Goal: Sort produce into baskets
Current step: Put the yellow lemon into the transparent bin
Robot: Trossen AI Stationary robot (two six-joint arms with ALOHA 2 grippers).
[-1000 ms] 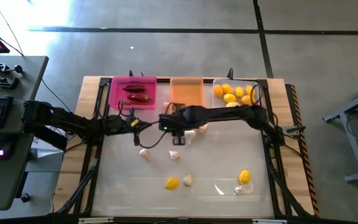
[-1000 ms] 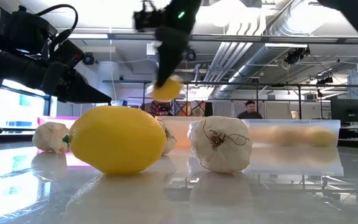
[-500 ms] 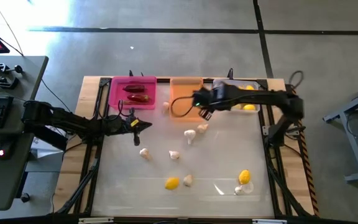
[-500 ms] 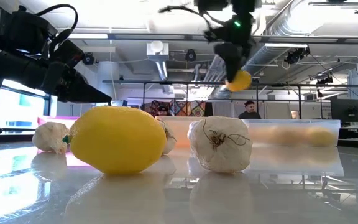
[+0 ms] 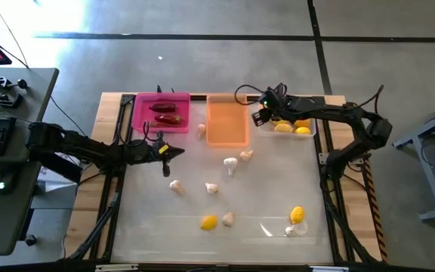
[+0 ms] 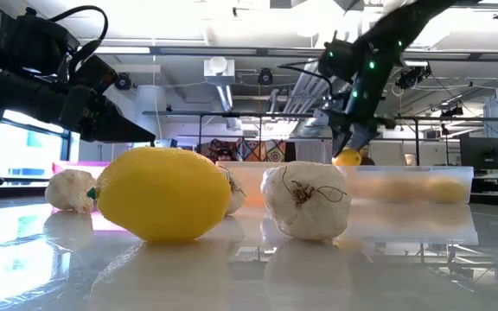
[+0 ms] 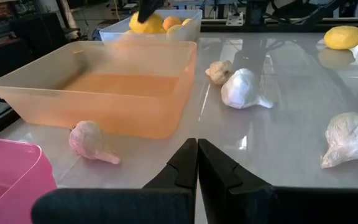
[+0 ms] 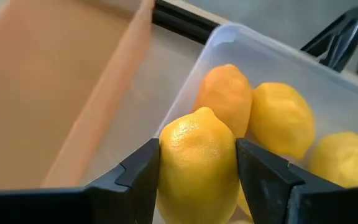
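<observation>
Lemon clenched in right claw above clear basket's near rim

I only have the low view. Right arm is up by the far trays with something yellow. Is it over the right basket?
Observer: Yes. From above, the right hand hangs over the near-left corner of the clear whitish plastic tray, which already holds lemons.
Operator: Has it let go?
Observer: No. The right wrist view shows both fingers clamped on the yellow lemon, above the tray.
Operator: Anything in the translucent orange tray?
Observer: Nothing visible in the translucent orange plastic tray; one whitish garlic bulb lies on the table beside it.
Operator: Left arm?
Observer: The left hand waits shut near the magenta-pink tray.
</observation>
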